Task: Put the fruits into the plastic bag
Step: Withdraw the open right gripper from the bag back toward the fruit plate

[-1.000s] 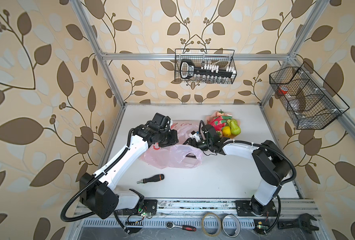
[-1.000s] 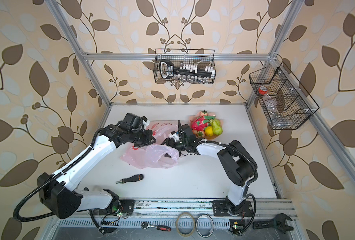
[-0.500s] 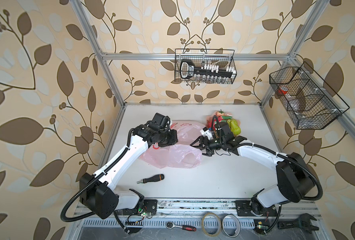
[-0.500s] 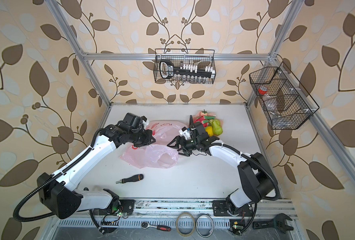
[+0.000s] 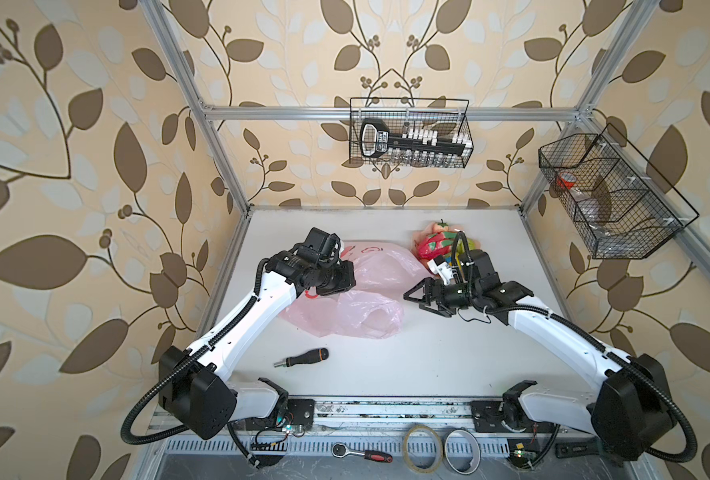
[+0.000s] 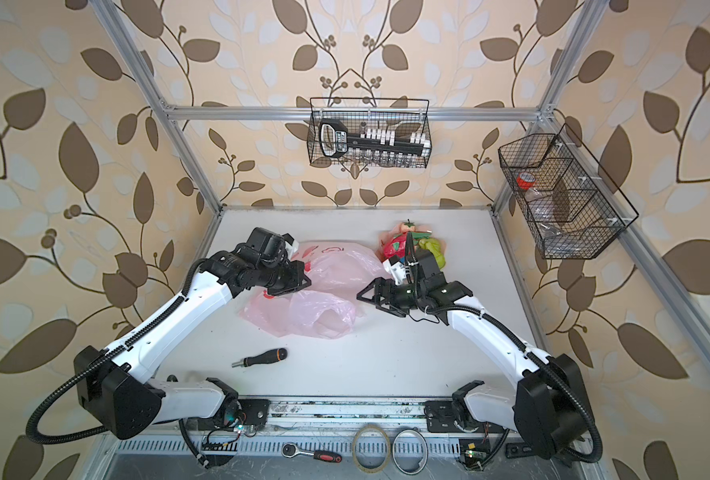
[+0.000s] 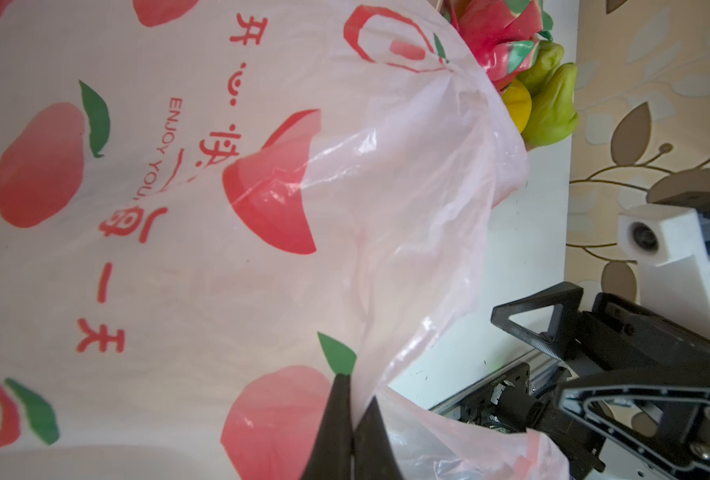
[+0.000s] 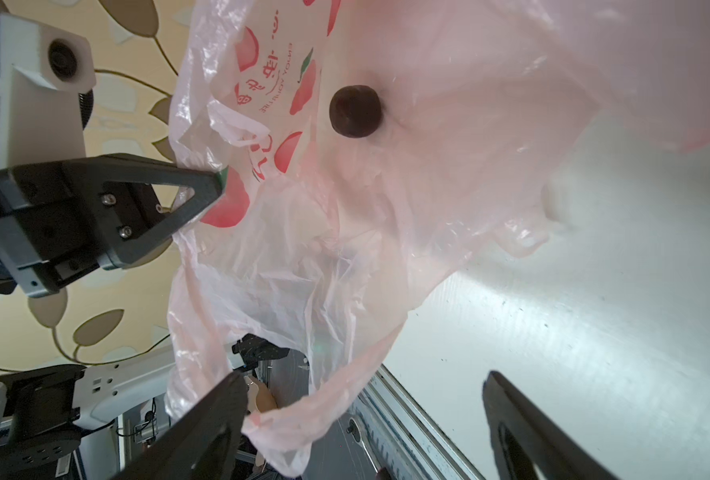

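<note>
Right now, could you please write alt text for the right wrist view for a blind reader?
A dark plum sits inside the translucent pink plastic bag, whose rim the left gripper pinches. The right gripper is open and empty.

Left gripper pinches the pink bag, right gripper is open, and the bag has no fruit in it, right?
Not quite: the right wrist view shows a dark plum inside the bag. The left gripper does pinch the bag and the right gripper is open.

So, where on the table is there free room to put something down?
Free: the front stretch of the table between the screwdriver and the right arm, in front of the plastic bag. Crowded: the back middle, where bag, fruits and the right hand meet.
</note>
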Available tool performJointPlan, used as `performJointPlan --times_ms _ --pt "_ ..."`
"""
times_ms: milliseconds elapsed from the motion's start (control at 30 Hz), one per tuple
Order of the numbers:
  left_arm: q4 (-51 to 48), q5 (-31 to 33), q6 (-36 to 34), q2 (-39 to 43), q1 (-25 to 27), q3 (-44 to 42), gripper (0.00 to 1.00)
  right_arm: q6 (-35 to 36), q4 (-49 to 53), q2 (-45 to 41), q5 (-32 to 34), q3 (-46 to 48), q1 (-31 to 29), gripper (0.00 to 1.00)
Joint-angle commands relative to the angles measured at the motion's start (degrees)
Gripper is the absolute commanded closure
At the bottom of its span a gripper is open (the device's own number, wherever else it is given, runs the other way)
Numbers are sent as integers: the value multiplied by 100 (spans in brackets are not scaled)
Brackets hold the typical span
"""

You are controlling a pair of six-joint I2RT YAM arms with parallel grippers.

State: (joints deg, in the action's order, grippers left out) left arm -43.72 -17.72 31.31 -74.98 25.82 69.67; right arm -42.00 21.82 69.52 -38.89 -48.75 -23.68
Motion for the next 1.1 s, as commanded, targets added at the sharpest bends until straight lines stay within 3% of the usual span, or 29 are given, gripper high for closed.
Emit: performJointPlan --times_ms 0,267,300,533,900,1067 --pt "119 -14 -89 229 -25 4 100 504 621 -388 275 -29 165 9" --pt "94 -4 -134 256 -24 -9 100 706 966 -1079 365 -86 706 5" --pt "84 -4 -151 256 -25 15 100 837 1113 -1256 391 -203 932 0" --pt "77 -8 -201 256 -25 45 100 1279 1521 -1510 256 -535 1966 0" --pt "57 -12 -215 291 -25 62 100 1565 2035 -1238 826 -1587 2251 0" --pt "57 -39 -218 300 -24 48 100 1871 2811 -979 1718 -2206 2441 0"
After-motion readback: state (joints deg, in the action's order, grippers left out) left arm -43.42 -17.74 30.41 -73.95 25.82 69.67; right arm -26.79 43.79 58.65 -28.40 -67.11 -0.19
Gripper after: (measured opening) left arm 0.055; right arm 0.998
